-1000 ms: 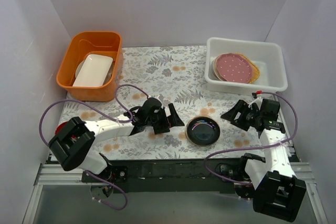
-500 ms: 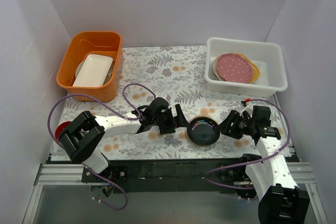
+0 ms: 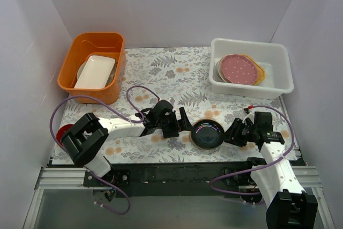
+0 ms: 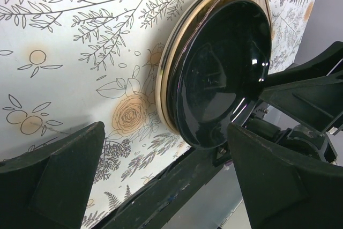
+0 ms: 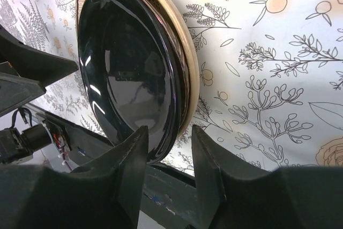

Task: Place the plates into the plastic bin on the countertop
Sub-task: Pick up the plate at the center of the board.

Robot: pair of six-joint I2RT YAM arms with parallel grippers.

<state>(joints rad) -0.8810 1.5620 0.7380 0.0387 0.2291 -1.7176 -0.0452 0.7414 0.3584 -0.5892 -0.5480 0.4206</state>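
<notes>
A glossy black plate (image 3: 207, 134), stacked on other plates, lies on the fern-patterned countertop (image 3: 166, 76) near the front edge. My left gripper (image 3: 185, 124) is wide open just left of the plate; the plate (image 4: 220, 73) lies ahead of its fingers. My right gripper (image 3: 234, 132) is closing with its fingers on either side of the plate's right rim (image 5: 128, 68), a gap showing at the plates beneath. The whitish plastic bin (image 3: 278, 79) stands at the back right. It holds a pink dotted plate (image 3: 239, 68) on top of a mustard yellow plate (image 3: 260, 73).
An orange tub (image 3: 88, 41) at the back left holds a white rectangular dish (image 3: 95, 72). A small red disc (image 3: 61, 131) lies at the left edge behind the left arm. The table's black front rail (image 3: 177, 172) runs close below the black plate.
Both grippers have closed in on the black plate: the left moved right to its left edge, the right moved left and down until its fingers straddle the right rim. The plate has not moved.
</notes>
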